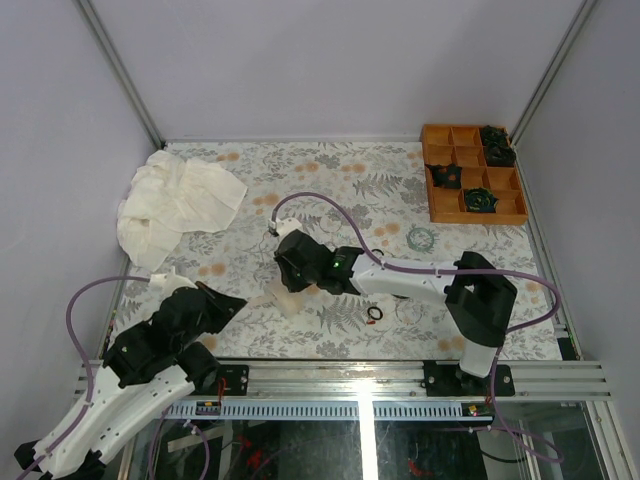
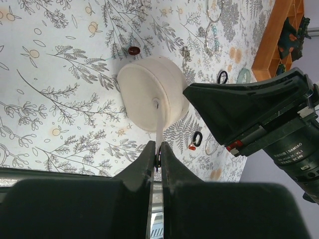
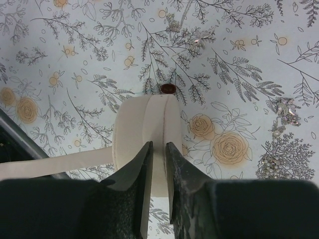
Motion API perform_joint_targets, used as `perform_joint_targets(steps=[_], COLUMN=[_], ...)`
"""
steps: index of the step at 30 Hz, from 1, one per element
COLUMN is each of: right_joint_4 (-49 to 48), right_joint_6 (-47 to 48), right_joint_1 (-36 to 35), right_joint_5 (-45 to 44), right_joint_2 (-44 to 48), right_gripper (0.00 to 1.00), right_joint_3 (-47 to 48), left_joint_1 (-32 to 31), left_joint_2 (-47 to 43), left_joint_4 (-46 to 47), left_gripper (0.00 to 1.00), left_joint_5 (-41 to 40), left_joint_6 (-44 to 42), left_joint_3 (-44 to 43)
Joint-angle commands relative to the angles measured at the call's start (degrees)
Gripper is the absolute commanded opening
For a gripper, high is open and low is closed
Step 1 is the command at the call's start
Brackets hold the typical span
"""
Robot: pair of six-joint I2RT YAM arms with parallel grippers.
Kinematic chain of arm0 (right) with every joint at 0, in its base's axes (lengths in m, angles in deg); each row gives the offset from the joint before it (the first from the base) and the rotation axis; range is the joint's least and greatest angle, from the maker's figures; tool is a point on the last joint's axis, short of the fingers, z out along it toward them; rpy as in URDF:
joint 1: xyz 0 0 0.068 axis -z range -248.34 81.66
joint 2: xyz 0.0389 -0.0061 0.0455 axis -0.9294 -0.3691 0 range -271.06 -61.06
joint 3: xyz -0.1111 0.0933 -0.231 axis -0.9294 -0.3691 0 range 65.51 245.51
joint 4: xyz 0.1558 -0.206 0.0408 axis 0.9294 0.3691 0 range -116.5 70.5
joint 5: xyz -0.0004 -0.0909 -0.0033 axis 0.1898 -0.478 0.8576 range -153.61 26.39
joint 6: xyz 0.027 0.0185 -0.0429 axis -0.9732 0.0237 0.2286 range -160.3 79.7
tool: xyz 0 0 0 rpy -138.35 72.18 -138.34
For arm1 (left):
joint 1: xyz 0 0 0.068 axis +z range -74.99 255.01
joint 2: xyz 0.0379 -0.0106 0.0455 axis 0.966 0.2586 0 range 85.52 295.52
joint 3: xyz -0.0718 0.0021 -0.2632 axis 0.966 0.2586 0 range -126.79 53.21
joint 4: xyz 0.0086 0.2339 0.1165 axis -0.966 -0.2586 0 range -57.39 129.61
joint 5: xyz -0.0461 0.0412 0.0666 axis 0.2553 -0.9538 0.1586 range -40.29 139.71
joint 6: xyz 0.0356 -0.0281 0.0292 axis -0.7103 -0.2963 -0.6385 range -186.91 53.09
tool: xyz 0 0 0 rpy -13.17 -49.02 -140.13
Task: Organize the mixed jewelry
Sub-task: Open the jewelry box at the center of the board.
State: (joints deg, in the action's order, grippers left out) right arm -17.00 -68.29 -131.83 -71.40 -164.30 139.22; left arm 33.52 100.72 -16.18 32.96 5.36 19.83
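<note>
left claw: left gripper [image 2: 158,147] has its fingers pressed together, pinching the thin handle of the cream dish [image 2: 149,92] at the tips.
right claw: right gripper [image 3: 158,149] comes in from the right. Its fingers stand a narrow slit apart, one on each side of the dish's wall. Cannot tell whether the pads actually press on it.
dish: tipped on its side on the floral table cover [image 1: 330,180], front-centre, between the two grippers. The handle runs out toward the left arm.
brown bead [image 3: 168,88]: on the cover, just beside the dish's far edge.
black ring [image 2: 197,138]: flat on the cover to the right of the dish, with a tiny red bit [image 2: 192,147] right next to it.
second black ring [image 2: 222,76]: farther out toward the tray, well apart from the dish.
teal bracelet [image 1: 420,238]: flat on the cover between the right arm and the tray, held by nothing.
clear hoop [image 2: 214,11]: on the cover beyond the bracelet, partly cut off by the edge of the left wrist view.
sparkly pieces [image 3: 192,37]: loose on the cover past the dish.
orange tray [image 1: 446,206]: far right corner, divided into compartments, with dark bunched pieces [image 1: 478,200] in several of them.
white cloth [image 1: 178,200]: crumpled at the far left of the table.
</note>
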Motion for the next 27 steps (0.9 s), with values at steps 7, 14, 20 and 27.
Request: perform_joint_targets(steps=[7,14,20,27], right_joint_4=[5.3,4.8,3.5,1.9], right_joint_6=[-0.1,-0.7,-1.4,-1.6], right_joint_1=[-0.3,-0.1,0.3,0.9], right_joint_5=[-6.2,-8.7,-9.7,-9.6], right_joint_2=[-1.7,-1.1,0.9,2.6], right_gripper=[0.19,0.18,0.17,0.17], right_joint_3=[-6.6,-11.4,-16.1,-19.6], left_joint_1=[-0.2,-0.2,-0.1,-0.2], left_joint_2=[-3.6,-4.9,-5.3,-5.5], left_joint_4=[-5.3,-8.1,-9.5,-11.2], left_gripper=[0.0,0.0,0.0,0.0], left_joint_5=[-1.4,-2.1,-2.4,-2.6], left_joint_6=[2.5,2.9,3.0,3.0], left_joint_3=[-0.7,-1.9,-2.8,-4.0])
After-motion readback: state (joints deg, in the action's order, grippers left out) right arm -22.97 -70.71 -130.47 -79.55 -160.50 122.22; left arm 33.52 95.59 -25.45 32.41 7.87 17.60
